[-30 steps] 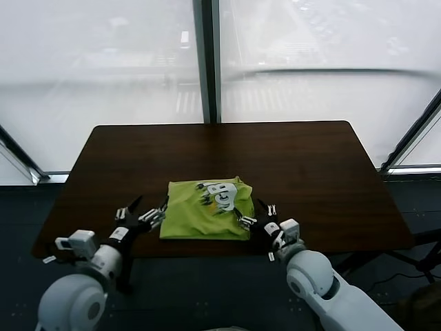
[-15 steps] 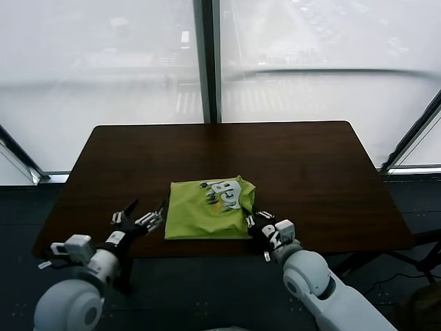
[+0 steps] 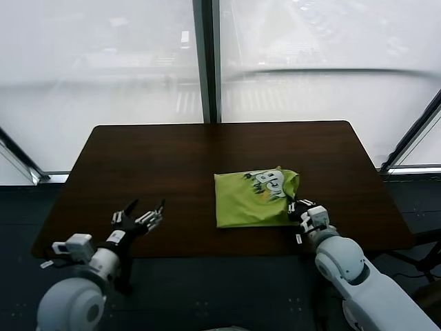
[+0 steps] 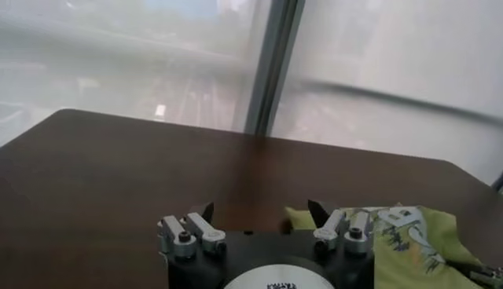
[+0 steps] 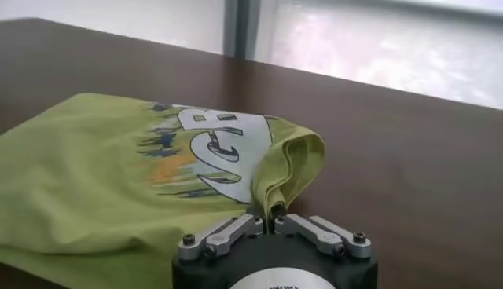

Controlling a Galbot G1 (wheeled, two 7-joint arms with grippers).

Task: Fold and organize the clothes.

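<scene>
The clothes are one folded lime-green T-shirt (image 3: 253, 198) with a white graphic facing up, lying right of the table's middle. My right gripper (image 3: 296, 209) is at the shirt's near right corner, shut on a pinched fold of its edge (image 5: 271, 206). In the right wrist view the green fabric (image 5: 94, 181) rises between the closed fingers. My left gripper (image 3: 140, 215) hovers open near the front left of the table, apart from the shirt, with nothing between its fingers (image 4: 206, 212). The left wrist view shows the shirt (image 4: 409, 243) off to one side.
The dark brown table (image 3: 138, 158) stretches wide around the shirt, with bare wood on the left and back. Its front edge runs just below both grippers. Tall frosted windows with a dark post (image 3: 207, 62) stand behind.
My right gripper closed on the shirt's near right corner and dragged the folded shirt to the right across the table. The left gripper stayed open and drew back slightly.
</scene>
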